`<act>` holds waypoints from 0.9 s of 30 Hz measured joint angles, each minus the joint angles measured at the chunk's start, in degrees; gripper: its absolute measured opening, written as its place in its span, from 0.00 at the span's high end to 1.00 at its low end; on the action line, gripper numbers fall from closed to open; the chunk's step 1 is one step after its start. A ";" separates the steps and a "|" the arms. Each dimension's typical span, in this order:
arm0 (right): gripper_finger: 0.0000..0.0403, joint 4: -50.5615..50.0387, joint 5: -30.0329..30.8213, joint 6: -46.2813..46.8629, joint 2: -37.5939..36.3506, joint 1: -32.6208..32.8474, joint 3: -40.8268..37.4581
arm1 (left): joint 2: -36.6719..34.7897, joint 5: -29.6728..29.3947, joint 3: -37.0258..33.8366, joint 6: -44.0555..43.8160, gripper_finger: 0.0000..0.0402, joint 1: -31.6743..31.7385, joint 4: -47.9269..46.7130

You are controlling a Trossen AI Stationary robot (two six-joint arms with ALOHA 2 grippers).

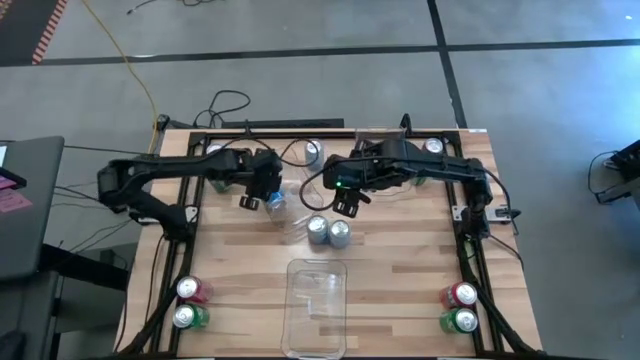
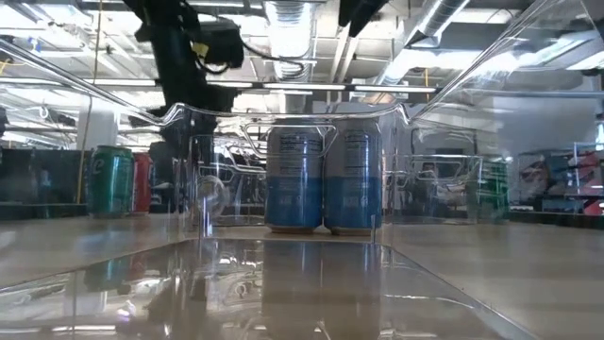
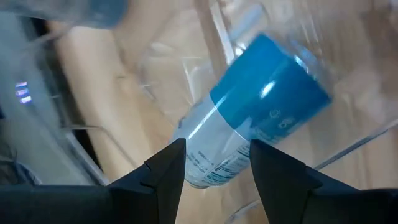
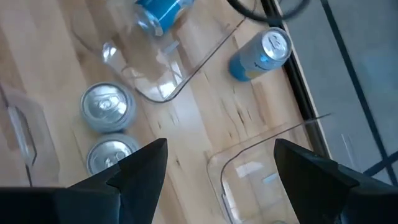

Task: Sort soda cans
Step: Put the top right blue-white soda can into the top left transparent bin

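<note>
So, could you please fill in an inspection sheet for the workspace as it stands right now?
Surface: wooden table, framed by black rails.
Job's things: two silver-blue cans upright mid-table; one silver-blue can at the far edge; red and green pairs at the near-left and near-right corners.
Clutter: clear bin at the near edge, nothing seen inside.
Grippers: left pincer shut on a tilted blue can; right pincer open, empty, above the table.
Cables: black cable and yellow cable on the floor.
Surroundings: grey floor.
</note>
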 joint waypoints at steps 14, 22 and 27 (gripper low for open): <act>0.22 0.01 0.02 -4.44 -6.07 -3.92 0.02 | 7.06 1.04 0.31 19.55 0.56 1.32 2.46; 0.22 0.01 0.00 -4.85 -7.40 -4.73 0.07 | 9.98 1.42 0.24 17.59 0.53 1.25 7.33; 0.22 0.01 0.01 -4.85 -7.38 -4.71 0.07 | 8.83 1.73 0.13 15.64 0.43 0.79 6.03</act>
